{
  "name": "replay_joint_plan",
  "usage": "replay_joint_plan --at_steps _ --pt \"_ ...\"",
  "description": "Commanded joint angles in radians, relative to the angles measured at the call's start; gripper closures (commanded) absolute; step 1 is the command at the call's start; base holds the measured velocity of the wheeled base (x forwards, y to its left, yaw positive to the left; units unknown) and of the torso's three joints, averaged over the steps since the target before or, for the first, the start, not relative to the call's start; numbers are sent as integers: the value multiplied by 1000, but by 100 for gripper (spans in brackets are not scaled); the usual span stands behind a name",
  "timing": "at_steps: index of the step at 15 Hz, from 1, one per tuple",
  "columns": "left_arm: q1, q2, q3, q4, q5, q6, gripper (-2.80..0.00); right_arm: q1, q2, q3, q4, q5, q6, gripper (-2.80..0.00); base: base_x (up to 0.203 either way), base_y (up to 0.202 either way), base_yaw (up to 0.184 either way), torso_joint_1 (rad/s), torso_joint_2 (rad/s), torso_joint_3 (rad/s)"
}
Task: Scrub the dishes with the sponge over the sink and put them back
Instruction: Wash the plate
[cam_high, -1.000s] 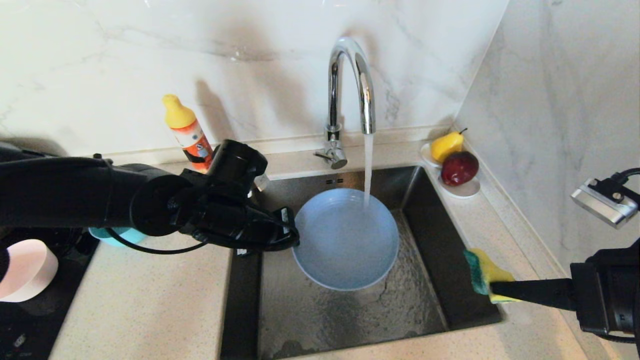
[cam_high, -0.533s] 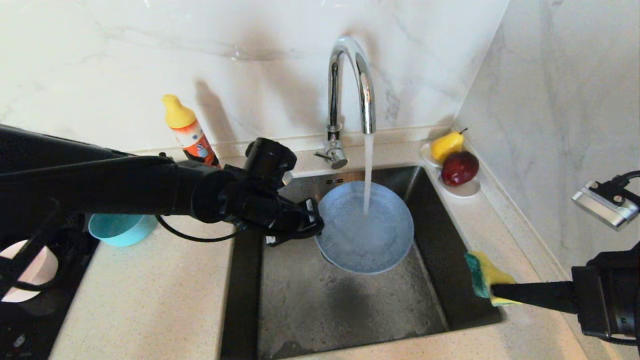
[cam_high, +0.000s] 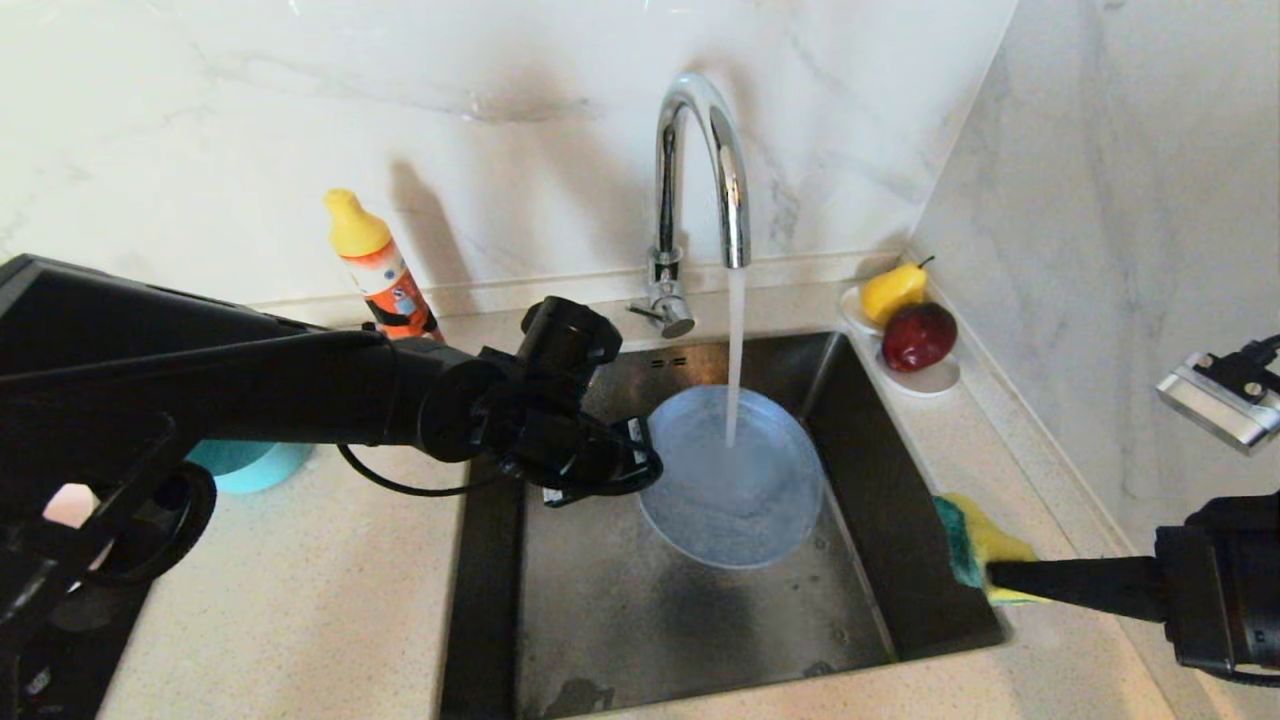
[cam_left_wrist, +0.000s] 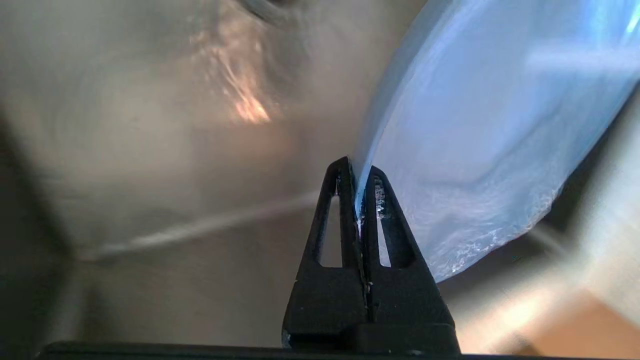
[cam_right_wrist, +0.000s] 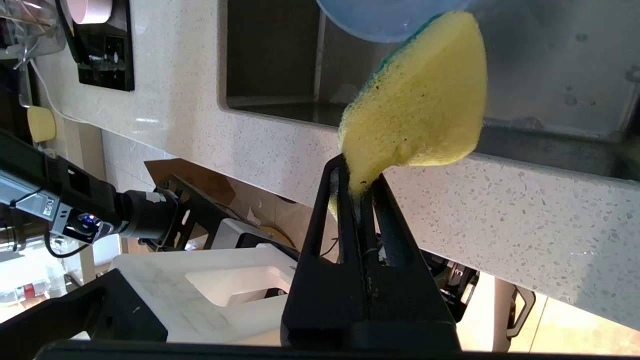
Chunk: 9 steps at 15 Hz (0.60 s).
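My left gripper (cam_high: 645, 465) is shut on the left rim of the grey-blue plate (cam_high: 730, 480) and holds it tilted inside the sink (cam_high: 620, 620), under the running tap (cam_high: 700, 170). Water spreads over the plate's face. In the left wrist view both fingers clamp the thin rim of the plate (cam_left_wrist: 480, 125) at the left gripper (cam_left_wrist: 356, 172). My right gripper (cam_high: 990, 575) hovers over the sink's right edge, shut on the yellow-and-green sponge (cam_high: 975, 545). The right wrist view shows the sponge (cam_right_wrist: 420, 115) pinched at its narrow end. The teal bowl (cam_high: 245, 465) and pink bowl (cam_high: 70, 505) sit at the left, partly hidden by my arm.
An orange bottle with a yellow cap (cam_high: 380, 265) stands against the back wall left of the tap. A white saucer (cam_high: 930, 378) with a pear and an apple sits in the back right corner. A marble wall rises close on the right.
My left arm has carried the plate back and to the right, deeper into the sink, so the stream now lands near its middle. The right gripper with the sponge has stayed put.
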<state>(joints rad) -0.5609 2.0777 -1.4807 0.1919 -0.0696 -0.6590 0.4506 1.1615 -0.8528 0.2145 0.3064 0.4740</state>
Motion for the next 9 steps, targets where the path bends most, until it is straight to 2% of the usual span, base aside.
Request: replay_joint_plan --at_steps 1,5,7,9 --pt "1 -26 6 1 173 12 0 0 -4 8 2 3 3 0 0 0 0 0 0 0" --pt "14 -51 16 -11 464 151 0 5 12 -3 4 3 2 0 0 0 0 0 0 0" --pt "17 -59 17 -25 584 195 0 5 14 -14 7 3 2 0 0 0 0 0 0 0" --pt "28 -72 29 -108 666 253 0 5 20 -8 8 3 3 0 0 0 0 0 0 0"
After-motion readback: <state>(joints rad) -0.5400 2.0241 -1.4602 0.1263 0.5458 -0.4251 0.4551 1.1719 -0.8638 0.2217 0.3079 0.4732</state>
